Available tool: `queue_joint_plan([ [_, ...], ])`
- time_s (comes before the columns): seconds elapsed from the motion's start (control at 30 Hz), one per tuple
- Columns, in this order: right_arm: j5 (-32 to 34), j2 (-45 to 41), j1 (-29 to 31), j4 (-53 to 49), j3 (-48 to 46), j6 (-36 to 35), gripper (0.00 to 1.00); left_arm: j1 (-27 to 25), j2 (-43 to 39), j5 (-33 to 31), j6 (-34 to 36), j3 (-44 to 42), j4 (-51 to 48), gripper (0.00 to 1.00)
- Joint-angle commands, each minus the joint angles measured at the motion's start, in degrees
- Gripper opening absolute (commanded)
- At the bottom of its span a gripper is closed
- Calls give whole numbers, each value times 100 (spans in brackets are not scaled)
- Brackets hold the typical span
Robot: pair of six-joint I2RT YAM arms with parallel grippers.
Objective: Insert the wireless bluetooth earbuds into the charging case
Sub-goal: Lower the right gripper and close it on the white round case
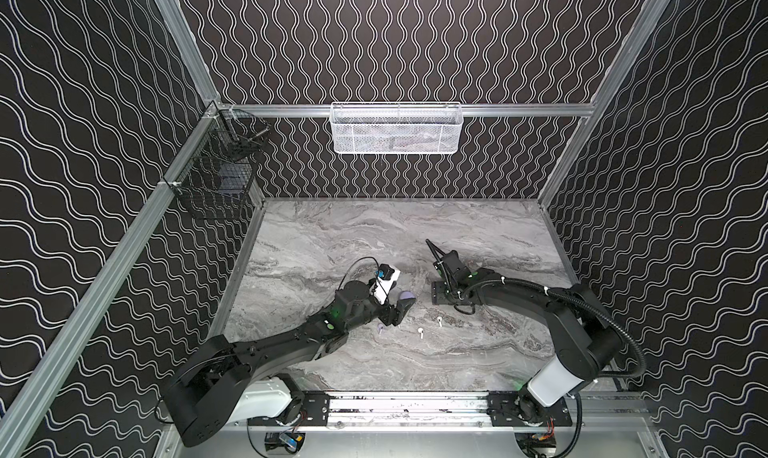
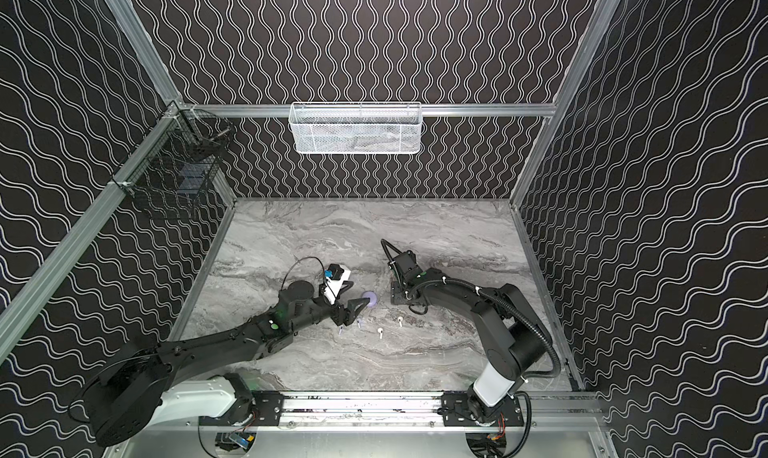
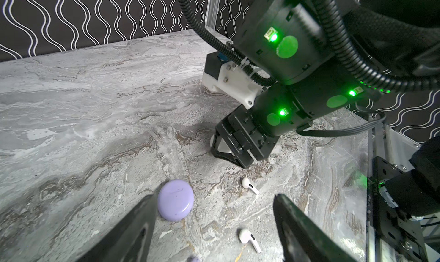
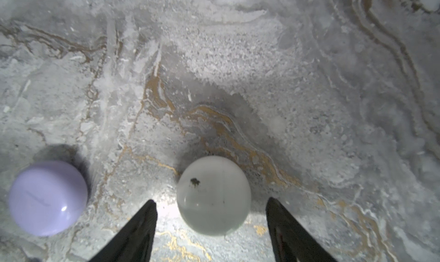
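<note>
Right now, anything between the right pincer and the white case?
Nothing visible. In the right wrist view the white case sits on bare table between the right pincer's open fingers, a gap on each side. The lavender case lies apart, outside them. Both cases look shut.

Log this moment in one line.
left gripper: open by shut lavender case | right gripper: open around shut white case | earbuds: loose on table

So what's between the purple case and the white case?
Mostly bare table. The right wrist view shows the purple case and white case apart, with one finger of the right gripper poking into the gap.
</note>
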Motion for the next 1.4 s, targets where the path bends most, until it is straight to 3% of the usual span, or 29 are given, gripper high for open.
queue_joint_plan([
  [0.0, 117, 115, 2, -182, 112, -11, 74, 14, 9, -4, -37, 47, 98, 80],
  [1.2, 251, 579, 95, -145, 234, 175, 66, 51, 182, 67, -132, 152, -16, 80],
  [1.37, 246, 597, 97, -155, 234, 167, 60, 54, 185, 75, -134, 161, -16, 80],
])
